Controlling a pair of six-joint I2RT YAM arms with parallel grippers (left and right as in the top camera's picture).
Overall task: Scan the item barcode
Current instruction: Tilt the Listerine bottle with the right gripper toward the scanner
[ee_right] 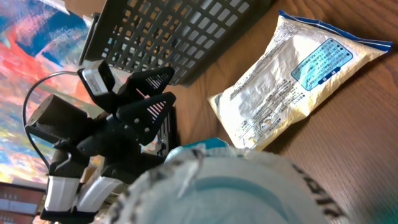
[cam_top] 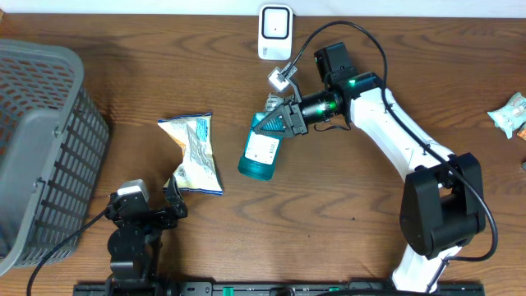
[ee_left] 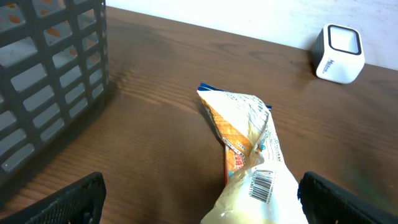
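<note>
A teal bottle (cam_top: 261,150) with a white label is held tilted above the table, its top end caught in my right gripper (cam_top: 283,120), which is shut on it. In the right wrist view the bottle (ee_right: 249,193) fills the bottom of the frame and hides the fingers. The white scanner (cam_top: 274,31) stands at the table's far edge, just above that gripper. A crinkled snack bag (cam_top: 195,152) lies left of the bottle. My left gripper (ee_left: 202,202) stands open at the bag's near end, where the bag (ee_left: 249,143) shows a barcode (ee_left: 264,183).
A grey plastic basket (cam_top: 41,140) takes up the left side of the table. A small packet (cam_top: 509,113) lies at the right edge. The scanner (ee_left: 339,53) also shows far right in the left wrist view, the basket (ee_left: 43,74) at its left.
</note>
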